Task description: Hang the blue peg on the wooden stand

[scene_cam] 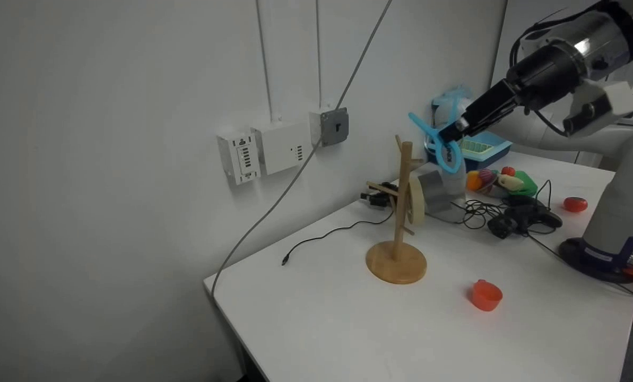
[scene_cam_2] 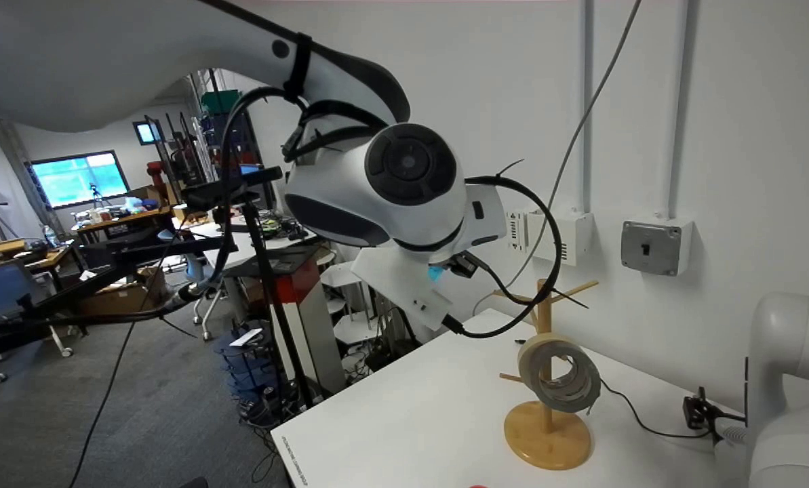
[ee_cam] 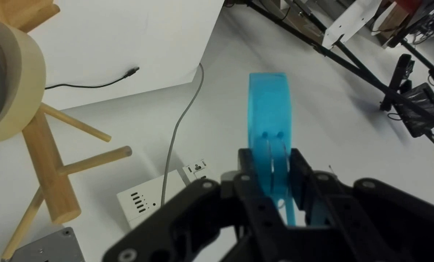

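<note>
The blue peg (scene_cam: 432, 132) is light blue and hangs in the air in my gripper (scene_cam: 456, 130), up and to the right of the stand's top in this exterior view. In the wrist view the peg (ee_cam: 269, 105) is pinched between both fingers of my gripper (ee_cam: 270, 158) and points away from them. In an exterior view only a bit of the peg (scene_cam_2: 435, 272) shows behind the wrist. The wooden stand (scene_cam: 402, 201) is upright on its round base, with short side arms. It also shows in an exterior view (scene_cam_2: 546, 444) and at the left of the wrist view (ee_cam: 51, 171), apart from the peg.
Cream-and-grey tape (scene_cam_2: 560, 376) hangs on the stand. A red cup (scene_cam: 486, 297) stands in front of it. Black cabled devices (scene_cam: 526, 216), toy food (scene_cam: 510, 183), a red round piece (scene_cam: 575, 205) and a blue box (scene_cam: 483, 147) lie beyond. The wall carries a grey switch box (scene_cam: 335, 127).
</note>
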